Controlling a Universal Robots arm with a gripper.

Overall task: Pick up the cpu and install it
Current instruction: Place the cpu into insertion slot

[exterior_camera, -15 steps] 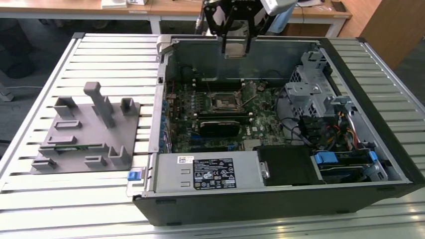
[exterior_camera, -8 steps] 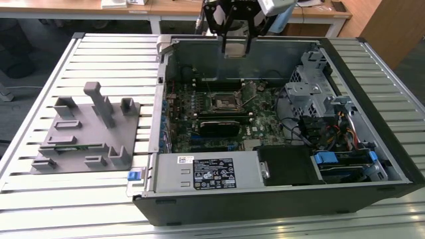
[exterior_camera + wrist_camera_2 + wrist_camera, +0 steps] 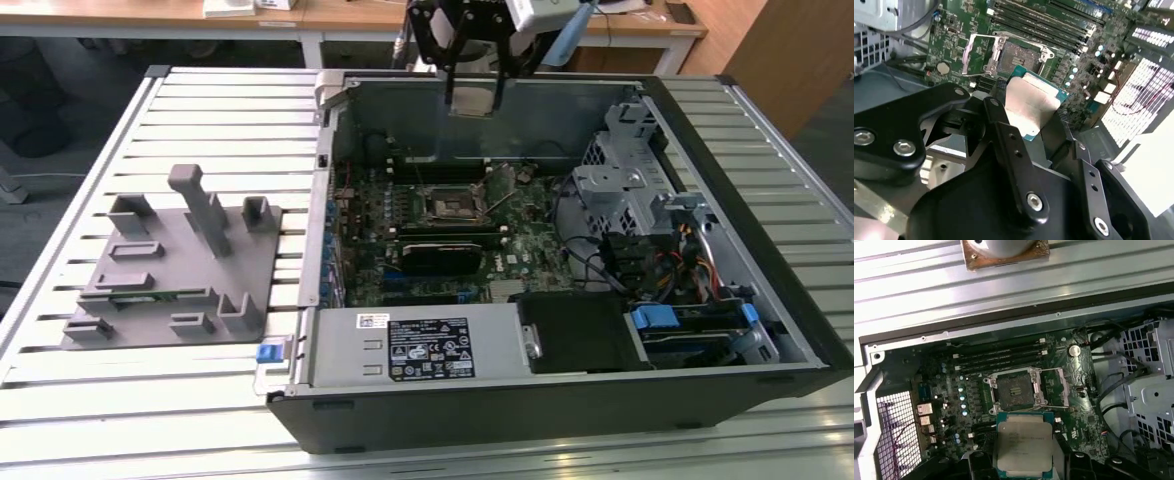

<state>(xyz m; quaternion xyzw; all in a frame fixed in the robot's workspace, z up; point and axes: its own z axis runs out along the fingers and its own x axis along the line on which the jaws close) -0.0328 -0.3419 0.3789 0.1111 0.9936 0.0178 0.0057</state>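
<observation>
Gripper (image 3: 475, 98): clenched on the cpu (image 3: 1024, 445), which sits flat between the two black fingers (image 3: 1009, 145). The silvery metal top faces the first wrist camera. The pale green-edged rim is visible on the sides not covered by the fingers. In the second wrist view the chip shows as a pale square held at the fingertips.

Position: in the exterior view the gripper hangs over the open computer case (image 3: 441, 425), near the case's wall away from the camera. The chip is in the air, clear of every board component.

Socket (image 3: 1016, 390): located below the gripper and well apart from the held chip. The black square frame is uncovered, with its metal bracket (image 3: 1056, 387) swung open to one side. Nothing is seated in it. In both wrist views the socket lies just beyond the chip's leading edge.

Motherboard (image 3: 521, 250): green, lying flat under the gripper. The memory slots (image 3: 999, 357) run along the socket's side away from the chip.

Other items: a metal drive cage (image 3: 627, 170) sits inside the case, off to the gripper's side at the exterior view's right. A labelled power supply (image 3: 427, 345) is at the case's near end. A grey plastic tray with upright posts (image 3: 174, 260) rests on the slatted table (image 3: 200, 130), outside the case and well apart from the gripper, at the exterior view's left.
</observation>
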